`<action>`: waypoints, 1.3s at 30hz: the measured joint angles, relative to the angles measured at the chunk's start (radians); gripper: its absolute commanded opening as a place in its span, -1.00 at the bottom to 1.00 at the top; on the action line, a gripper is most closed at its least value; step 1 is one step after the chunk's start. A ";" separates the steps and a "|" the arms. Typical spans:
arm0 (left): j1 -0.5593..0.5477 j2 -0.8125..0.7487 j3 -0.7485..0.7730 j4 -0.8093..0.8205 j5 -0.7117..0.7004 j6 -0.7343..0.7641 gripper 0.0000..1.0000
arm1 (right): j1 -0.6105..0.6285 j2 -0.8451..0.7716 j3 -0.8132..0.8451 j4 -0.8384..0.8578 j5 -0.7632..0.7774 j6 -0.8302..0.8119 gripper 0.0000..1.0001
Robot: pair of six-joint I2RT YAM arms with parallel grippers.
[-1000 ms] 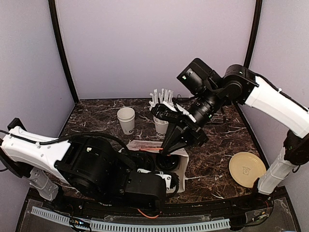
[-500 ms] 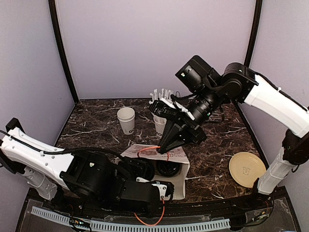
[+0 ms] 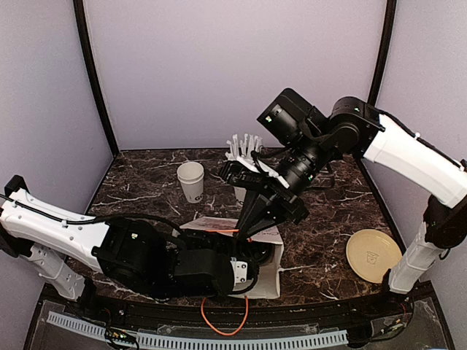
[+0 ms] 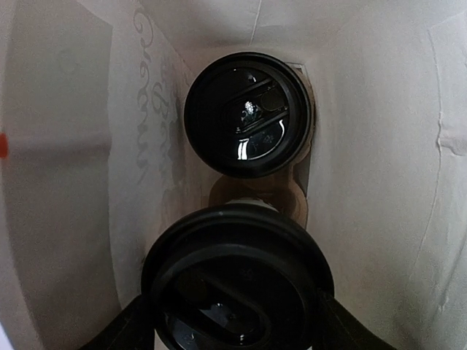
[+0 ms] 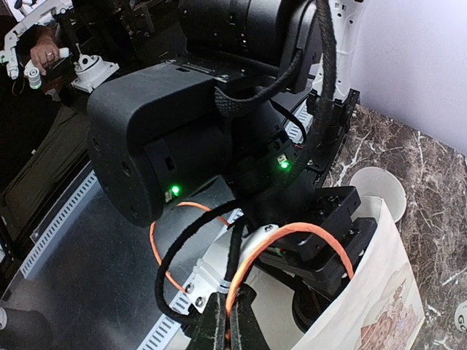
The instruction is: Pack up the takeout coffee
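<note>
In the left wrist view I look into a white paper bag (image 4: 394,182). One takeout coffee (image 4: 248,113), seen by its round black lid, sits at the bag's bottom in a brown carrier. A second black-lidded takeout coffee (image 4: 237,281) is nearer, and my left gripper (image 4: 237,324) holds it, a finger (image 4: 120,332) on each side of the lid. My right gripper (image 5: 230,324) is shut on the bag's orange cord handle (image 5: 306,230) and holds the bag (image 3: 271,266) open. In the top view my left gripper is hidden inside the bag.
A lidless white cup (image 3: 191,181) stands at the back left. A white cup with cutlery (image 3: 244,146) is behind the right arm. A tan round plate (image 3: 373,255) lies at the right. The bag's other orange handle (image 3: 222,328) hangs over the front edge.
The left arm has swung lower and further into the bag with the cup. The right gripper has drawn the handle slightly left, and the bag's mouth stands wider.
</note>
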 measured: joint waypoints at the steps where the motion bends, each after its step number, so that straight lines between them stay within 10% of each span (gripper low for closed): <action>1: 0.008 0.000 -0.006 0.008 0.006 0.001 -0.04 | 0.000 0.002 0.003 -0.003 0.000 -0.001 -1.00; 39: 0.092 -0.013 -0.244 0.291 0.021 0.229 -0.06 | 0.053 0.063 0.089 -0.092 -0.030 -0.056 -1.00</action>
